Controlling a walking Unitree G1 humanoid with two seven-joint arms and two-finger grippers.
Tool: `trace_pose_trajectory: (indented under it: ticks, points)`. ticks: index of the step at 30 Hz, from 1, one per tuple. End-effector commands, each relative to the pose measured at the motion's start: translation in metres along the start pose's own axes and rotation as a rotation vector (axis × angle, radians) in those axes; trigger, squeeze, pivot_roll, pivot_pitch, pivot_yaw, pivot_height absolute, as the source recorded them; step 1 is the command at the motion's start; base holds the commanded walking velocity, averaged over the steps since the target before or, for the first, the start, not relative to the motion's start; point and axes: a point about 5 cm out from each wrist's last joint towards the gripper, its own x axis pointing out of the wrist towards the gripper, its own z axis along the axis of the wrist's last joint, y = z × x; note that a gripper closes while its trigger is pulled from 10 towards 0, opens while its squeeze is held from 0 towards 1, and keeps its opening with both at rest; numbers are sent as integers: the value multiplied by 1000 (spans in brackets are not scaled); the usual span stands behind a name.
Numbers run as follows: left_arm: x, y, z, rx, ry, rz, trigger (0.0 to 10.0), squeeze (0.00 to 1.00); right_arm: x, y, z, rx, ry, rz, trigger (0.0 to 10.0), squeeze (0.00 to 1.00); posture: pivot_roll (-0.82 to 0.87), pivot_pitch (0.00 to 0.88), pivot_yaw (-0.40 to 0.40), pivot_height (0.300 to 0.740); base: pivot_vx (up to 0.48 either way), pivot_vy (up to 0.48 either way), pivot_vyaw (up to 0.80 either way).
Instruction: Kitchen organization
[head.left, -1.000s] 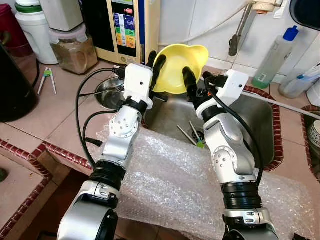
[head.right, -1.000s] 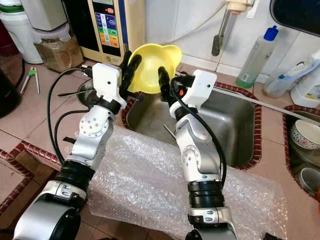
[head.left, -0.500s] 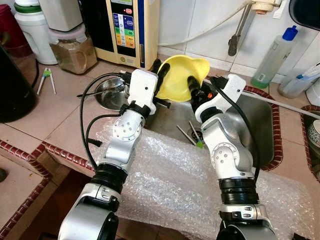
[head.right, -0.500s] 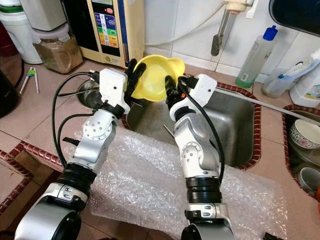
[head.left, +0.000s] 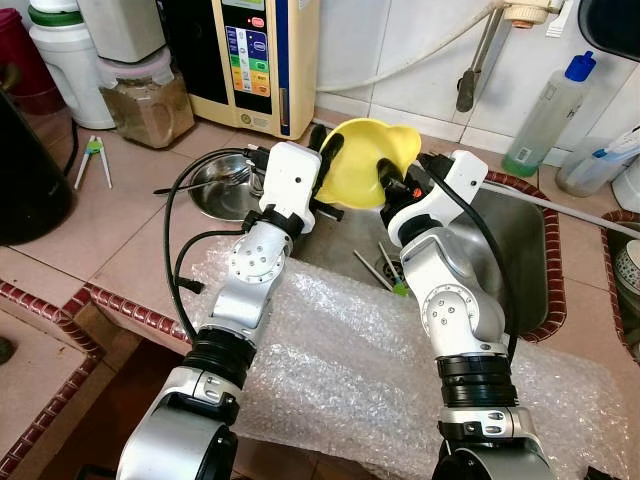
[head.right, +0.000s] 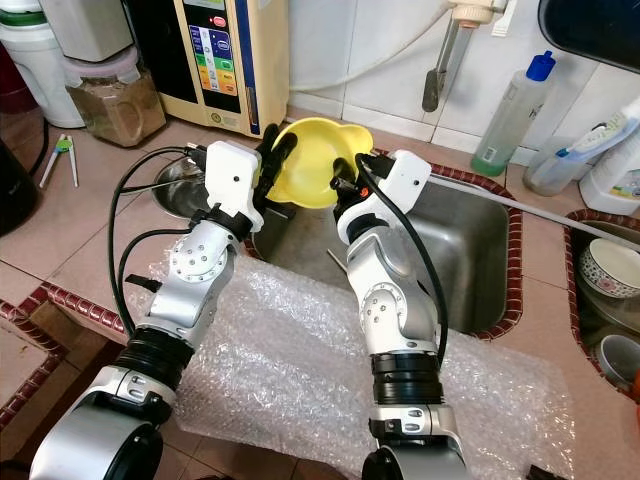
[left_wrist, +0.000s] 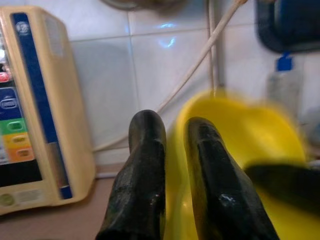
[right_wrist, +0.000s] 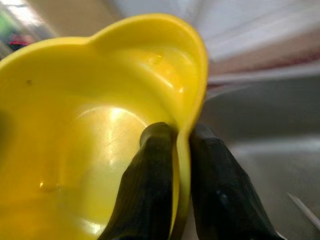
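I've got the yellow bowl (head.left: 364, 163) up in the air over the far-left corner of the sink (head.left: 520, 255), tipped so its mouth faces the robot. Both grippers are on it. My left gripper (head.left: 328, 160) is clamped on the bowl's left rim, one finger (left_wrist: 142, 170) outside the wall and the other inside, as I see in the left wrist view. My right gripper (head.right: 342, 178) pinches the right rim the same way: in the right wrist view the thin yellow edge runs straight down between the two black fingers (right_wrist: 150, 175), which squeeze it from either side.

Down in the sink basin, a few utensils (head.left: 385, 266) lie by the drain, one with a green tip. A sheet of bubble wrap (head.left: 350, 370) is spread over the bench (head.left: 120, 250) in front of the sink, under both arms. Just left of the left gripper sits a small steel bowl (head.left: 215, 185) on the bench. Further back stands a cream appliance with coloured buttons (head.left: 262, 55), and beside it a jar of brown grains (head.left: 148, 100). A clear bottle with a blue cap (head.left: 552, 115) stands behind the sink on the right.
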Motion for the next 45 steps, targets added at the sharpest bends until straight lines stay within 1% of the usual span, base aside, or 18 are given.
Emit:
trace_pose_trajectory:
  ticks: [1,5,8,9,10,11,15,16,18,19,24,29,33,34,35,36,42,45]
  points:
    - [-3,1,0,-24,8,-30,10000,1000,-2,-26,3,2,-5,-128,0,0,5,96,-19,740,0,0,0]
    - [-4,-2,-2,-35,19,-51,10000,1000,-2,-32,2,-1,1,-163,0,0,4,98,-19,740,0,0,0]
    - [-6,-6,-4,-49,40,-99,10000,1000,-3,-46,2,-38,2,-255,0,0,9,100,-17,740,0,0,0]
    - [-7,-7,-6,-52,63,-126,10000,1000,-4,-51,3,-51,-2,-292,0,0,13,101,-16,740,0,0,0]
    - [-7,-7,-6,-53,68,-132,10000,1000,-3,-52,3,-52,-3,-299,0,0,13,101,-16,740,0,0,0]
    - [-10,-9,-9,-72,94,-182,10000,1000,-4,-59,3,-80,-1,-349,0,0,19,103,-13,740,0,0,0]
    - [-21,-14,-21,-100,201,-292,10000,1000,-8,-74,0,-81,6,-441,0,0,25,109,-12,740,0,0,0]
    - [-24,-14,-24,-90,214,-311,10000,1000,-9,-75,-2,-69,12,-450,0,0,24,110,-12,740,0,0,0]
    - [-30,-16,-29,-89,261,-351,10000,1000,-10,-78,-2,-86,14,-465,0,0,24,111,-11,740,0,0,0]
    - [-34,-15,-34,-78,306,-376,10000,1000,-10,-79,-2,-99,11,-479,0,0,23,112,-9,740,0,0,0]
    - [-42,-11,-42,-47,402,-416,10000,1000,-11,-85,-1,-137,15,-521,0,0,25,114,-8,740,0,0,0]
    - [-47,-2,-47,-16,462,-425,10000,1000,-13,-89,-3,-186,29,-548,0,0,29,114,-5,740,0,0,0]
    - [-47,2,-47,-3,471,-412,10000,1000,-12,-88,-4,-168,29,-525,0,0,30,112,-4,740,0,0,0]
    - [-46,3,-47,-3,472,-411,10000,1000,-12,-88,-4,-182,29,-523,471,671,30,111,-4,740,0,0,0]
    - [-46,3,-47,-2,474,-408,10000,1000,-12,-87,-4,-188,29,-517,4667,1000,30,112,-5,740,0,0,0]
    - [-46,4,-47,1,477,-406,10000,1000,-11,-85,-4,-191,31,-511,10000,1000,30,112,-6,740,0,0,0]
    - [-46,2,-47,7,485,-400,10000,1000,-11,-83,-8,-182,40,-506,10000,1000,33,108,-10,740,0,0,0]
    - [-47,2,-48,8,492,-399,10000,1000,-8,-73,-8,-178,41,-443,10000,1000,29,108,-8,740,0,0,0]
